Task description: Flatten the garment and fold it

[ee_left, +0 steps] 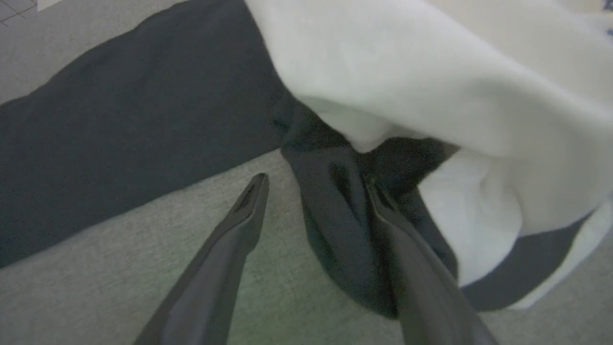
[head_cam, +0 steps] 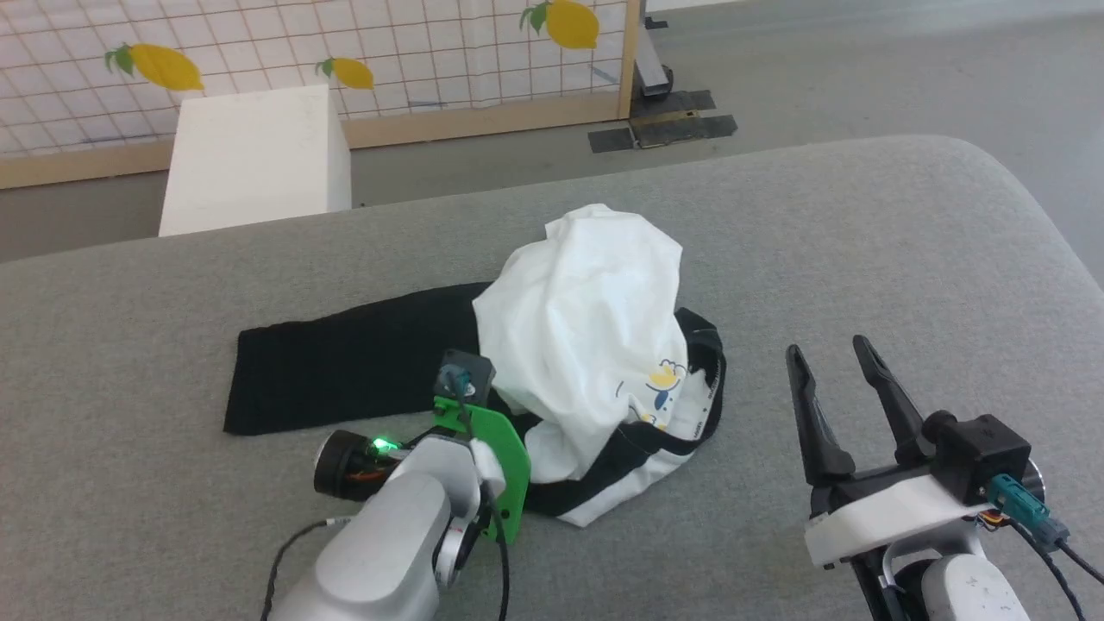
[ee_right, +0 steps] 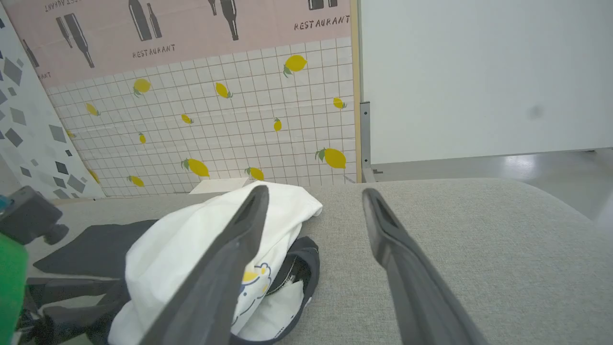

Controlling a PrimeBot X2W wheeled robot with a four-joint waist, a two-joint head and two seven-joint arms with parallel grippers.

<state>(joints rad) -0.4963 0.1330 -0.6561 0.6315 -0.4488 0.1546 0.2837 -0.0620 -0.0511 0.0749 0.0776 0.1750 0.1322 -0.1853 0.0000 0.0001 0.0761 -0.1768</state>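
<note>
Garment [head_cam: 586, 345] sits crumpled mid grey cushion [head_cam: 862, 216]. Its black sleeve [head_cam: 345, 362] runs out flat from the heap's left. Your left gripper [ee_left: 316, 181] is at the heap's near-left edge, fingers spread: one over bare cushion, the other against a black fold under the white body, not clamped. Chest print [head_cam: 662, 384] shows on the heap's right side. Your right gripper [head_cam: 826, 345] hovers right of the garment, clear of it, fingers apart, empty.

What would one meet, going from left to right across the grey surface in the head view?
Black sleeve of the garment → its bunched white body → right gripper, open.
</note>
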